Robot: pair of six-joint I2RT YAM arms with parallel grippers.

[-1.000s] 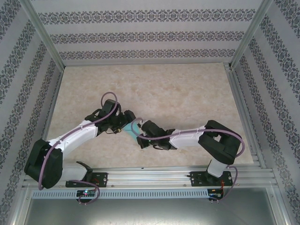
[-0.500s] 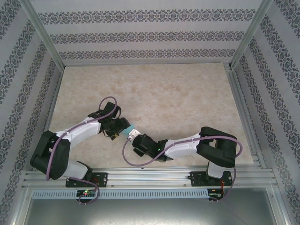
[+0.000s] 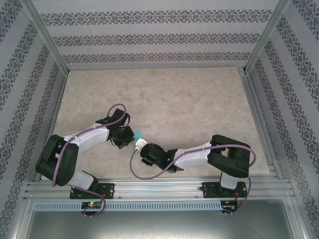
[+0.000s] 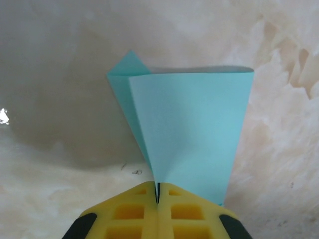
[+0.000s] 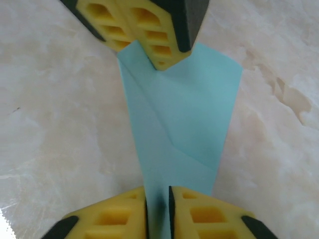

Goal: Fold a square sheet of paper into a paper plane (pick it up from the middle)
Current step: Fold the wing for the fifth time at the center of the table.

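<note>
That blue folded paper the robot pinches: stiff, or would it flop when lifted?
Probably floppy: the folded paper fans open loosely beyond the left gripper, whose closed jaws pinch one narrow end. Its creases may stiffen it somewhat lengthwise. It looks thin and very light, so it likely crumples easily if squeezed or pushed.

one turquoise sheet of paper (image 4: 194, 134), folded, at the centre of the frame. two robot arms: the left arm (image 3: 82, 137) from the lower left and the right arm (image 3: 197, 152) from the lower right. two pincers: the left pincer (image 4: 157, 191) and the right pincer (image 5: 157, 196). two yellow fingers (image 4: 129, 214) on each, four altogether. one marbled counter (image 3: 174, 94).
</note>
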